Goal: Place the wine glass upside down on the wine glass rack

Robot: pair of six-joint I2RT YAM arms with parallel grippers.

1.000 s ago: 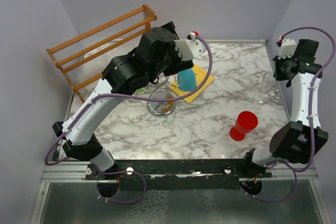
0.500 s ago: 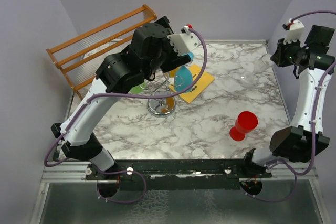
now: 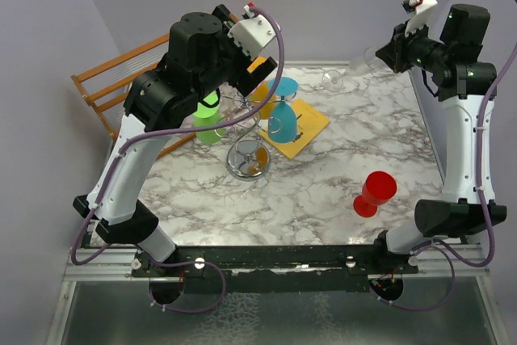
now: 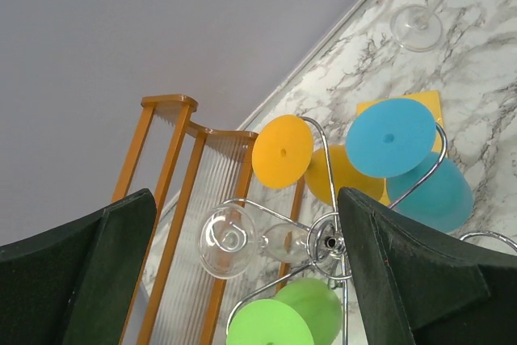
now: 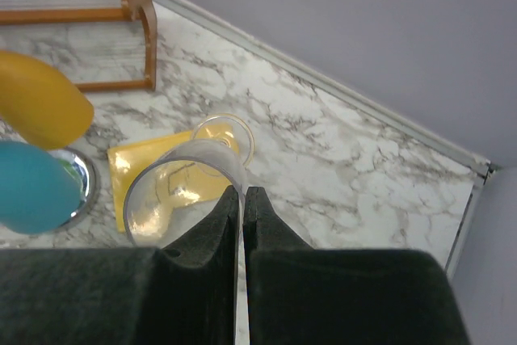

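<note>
Within a second I had swung my right gripper (image 5: 242, 196) up, clamped on the clear wine glass (image 5: 182, 191). The wine glass rack (image 3: 246, 161) stood well to its left, under my spread left gripper (image 4: 246, 232).

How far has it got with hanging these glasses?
Done: a yellow glass, blue glass, green glass and clear glass hang upside down on the wine glass rack. In hand: the right pincer grips another wine glass by its rim, away from the rack. To do: hang it; the red glass stands apart.
</note>
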